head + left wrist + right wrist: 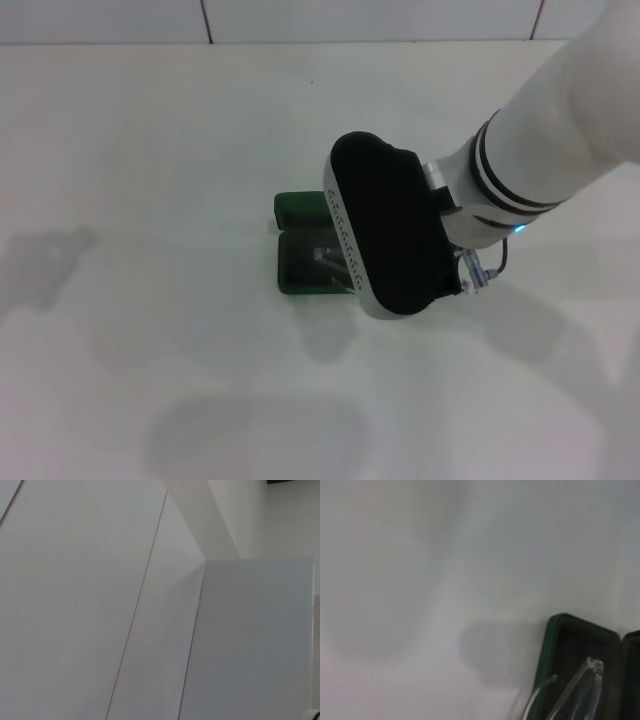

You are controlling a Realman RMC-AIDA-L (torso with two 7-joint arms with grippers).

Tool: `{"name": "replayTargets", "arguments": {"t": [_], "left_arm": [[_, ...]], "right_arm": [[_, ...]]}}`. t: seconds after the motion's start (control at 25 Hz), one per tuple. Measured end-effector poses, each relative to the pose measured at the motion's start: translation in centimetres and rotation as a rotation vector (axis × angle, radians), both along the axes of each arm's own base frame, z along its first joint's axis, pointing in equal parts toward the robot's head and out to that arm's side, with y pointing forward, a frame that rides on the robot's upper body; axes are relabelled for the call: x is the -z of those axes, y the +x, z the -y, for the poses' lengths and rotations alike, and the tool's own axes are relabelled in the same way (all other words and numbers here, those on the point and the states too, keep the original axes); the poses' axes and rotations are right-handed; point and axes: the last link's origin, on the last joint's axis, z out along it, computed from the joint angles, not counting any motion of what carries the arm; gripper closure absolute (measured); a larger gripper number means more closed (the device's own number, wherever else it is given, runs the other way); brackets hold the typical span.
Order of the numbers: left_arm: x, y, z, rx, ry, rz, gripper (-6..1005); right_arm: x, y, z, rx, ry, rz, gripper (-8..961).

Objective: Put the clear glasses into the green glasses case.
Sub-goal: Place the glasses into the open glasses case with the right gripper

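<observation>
At frame centre, the right tool (400, 262) covers the open, rounded green glasses case (296, 262) and the clear glasses (580, 692) are at the case; its grip cannot be told.

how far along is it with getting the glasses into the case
Not in yet, it seems. The dark green hinged glasses case lies open on the white table, and the transparent clear-plastic glasses are over its dark tray, though one thin arm sticks out over the rim. The right arm's tool sits over the case in the head view, its fingers hidden, so its grip cannot be told. Left: lower the glasses in, tuck that arm in and perhaps close the lid. The left arm is out of sight.
</observation>
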Motion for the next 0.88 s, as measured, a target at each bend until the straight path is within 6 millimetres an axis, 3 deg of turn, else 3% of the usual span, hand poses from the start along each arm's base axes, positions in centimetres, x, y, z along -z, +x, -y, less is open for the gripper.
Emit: {"name": "replayTargets", "arguments": {"t": [0.88], "left_arm": [[0.0, 0.0, 0.0, 0.001, 0.002, -0.001, 951]], "right_arm": [[-2.4, 0.0, 0.8, 0.203, -0.067, -0.067, 652]]}}
